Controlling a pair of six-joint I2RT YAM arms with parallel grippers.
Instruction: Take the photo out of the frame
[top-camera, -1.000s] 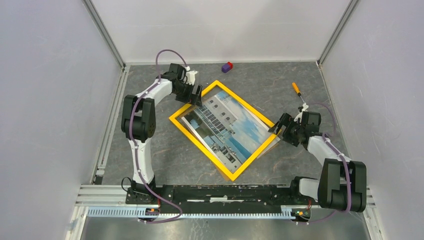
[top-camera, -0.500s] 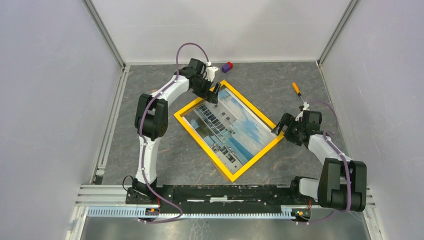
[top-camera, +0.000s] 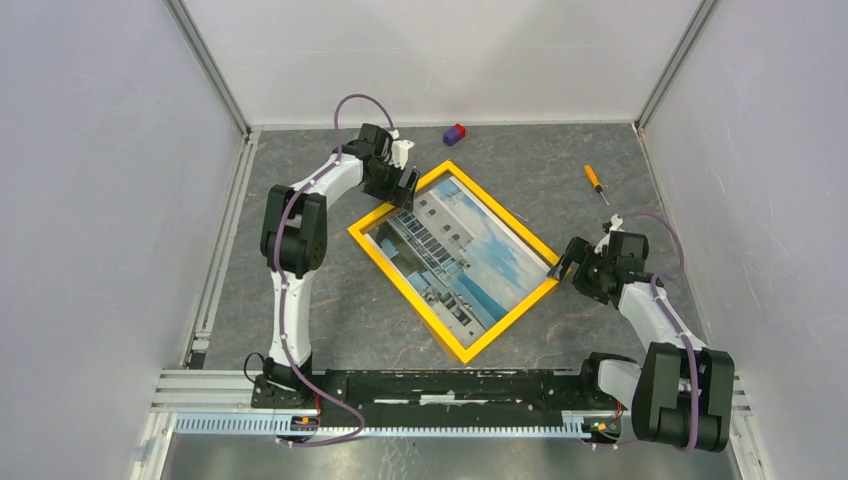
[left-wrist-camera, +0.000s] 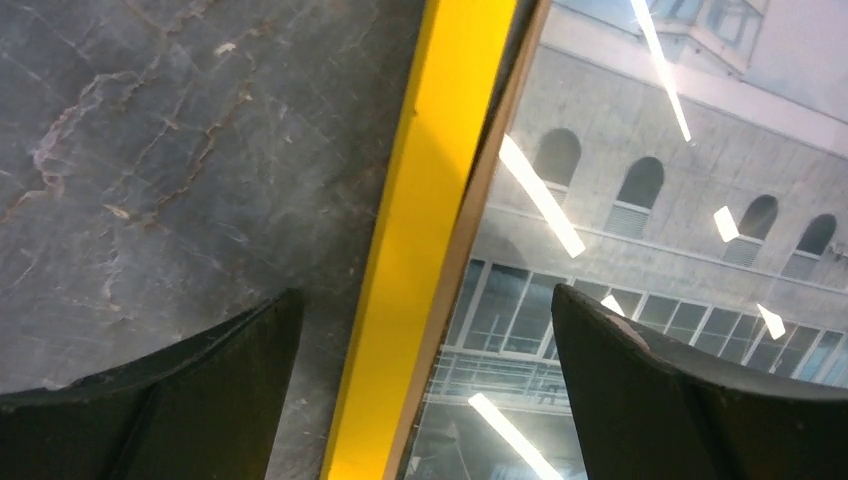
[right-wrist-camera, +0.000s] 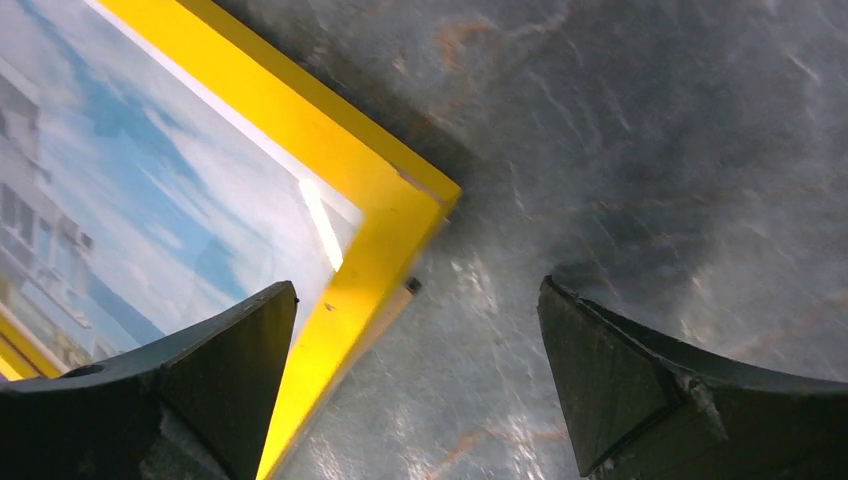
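The frame (top-camera: 408, 295), with a narrow yellow border, lies flat and turned diagonally on the grey table. The photo (top-camera: 470, 250) of a white building under blue sky shows face up inside it. My left gripper (top-camera: 405, 190) is open over the frame's upper-left side. In the left wrist view the yellow frame (left-wrist-camera: 440, 150) runs between the left gripper's (left-wrist-camera: 422, 295) fingers, with the photo (left-wrist-camera: 650, 200) under the right finger. My right gripper (top-camera: 568, 262) is open at the frame's right corner. There the frame (right-wrist-camera: 300, 115) and photo (right-wrist-camera: 130, 180) lie beside the right gripper's (right-wrist-camera: 418, 283) left finger.
An orange-handled screwdriver (top-camera: 594, 181) lies at the back right. A small purple and red block (top-camera: 455, 133) sits near the back wall. White walls close in the left, back and right sides. A metal rail (top-camera: 450, 385) runs along the near edge.
The photo stuck out askew over the frame's lower-right side; now it lies within the border and the frame sits slightly further right. My left gripper swung to the top corner and back. The right gripper drew back slightly.
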